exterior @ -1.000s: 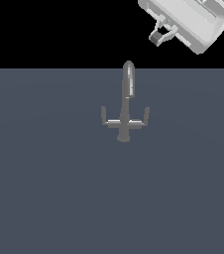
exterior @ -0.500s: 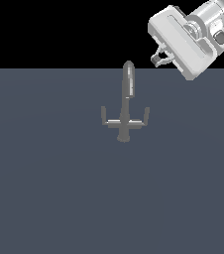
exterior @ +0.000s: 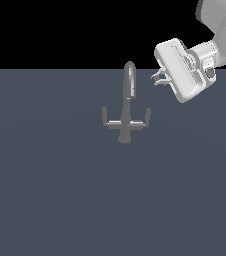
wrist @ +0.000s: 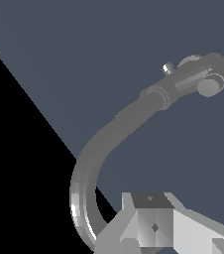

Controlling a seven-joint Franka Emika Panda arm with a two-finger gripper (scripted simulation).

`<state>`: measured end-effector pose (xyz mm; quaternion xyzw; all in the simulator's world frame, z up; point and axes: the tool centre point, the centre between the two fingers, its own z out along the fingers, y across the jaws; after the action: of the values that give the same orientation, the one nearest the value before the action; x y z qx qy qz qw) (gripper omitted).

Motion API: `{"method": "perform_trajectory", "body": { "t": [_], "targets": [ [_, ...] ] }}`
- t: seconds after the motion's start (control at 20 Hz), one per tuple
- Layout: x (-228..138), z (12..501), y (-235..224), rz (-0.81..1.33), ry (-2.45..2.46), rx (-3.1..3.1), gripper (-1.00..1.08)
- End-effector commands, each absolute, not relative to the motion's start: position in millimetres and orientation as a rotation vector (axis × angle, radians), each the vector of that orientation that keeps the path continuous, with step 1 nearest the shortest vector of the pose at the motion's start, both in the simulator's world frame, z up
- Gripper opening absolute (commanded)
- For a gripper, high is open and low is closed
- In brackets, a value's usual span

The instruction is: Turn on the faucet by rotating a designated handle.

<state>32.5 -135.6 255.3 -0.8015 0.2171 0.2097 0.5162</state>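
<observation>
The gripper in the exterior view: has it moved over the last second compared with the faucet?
Yes. The gripper has come down and toward the exterior view's left, closing on the faucet, which stayed put.

flat dark grey surface carries the faucet.

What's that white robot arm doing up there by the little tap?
A white robot arm is reaching in from the exterior view's upper right toward a small grey faucet standing on a flat dark grey surface. Its end effector hangs in the air beside the top of the spout and is not touching anything. The handle it is meant to turn, the short prong on the exterior view's right, is untouched. Whether the end effector is open or shut cannot be made out.
</observation>
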Motion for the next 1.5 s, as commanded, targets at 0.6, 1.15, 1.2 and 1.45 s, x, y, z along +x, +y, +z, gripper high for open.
{"method": "perform_trajectory", "body": {
  "t": [0.6, 1.15, 1.2, 1.45],
  "targets": [
    [81, 174, -141, 0.567, 0.595, -1.591, -1.00],
    [100, 137, -137, 0.591, 0.624, -1.450, -1.00],
    [101, 135, -137, 0.592, 0.626, -1.443, -1.00],
    [103, 131, -136, 0.595, 0.629, -1.428, -1.00]
  ]
}}
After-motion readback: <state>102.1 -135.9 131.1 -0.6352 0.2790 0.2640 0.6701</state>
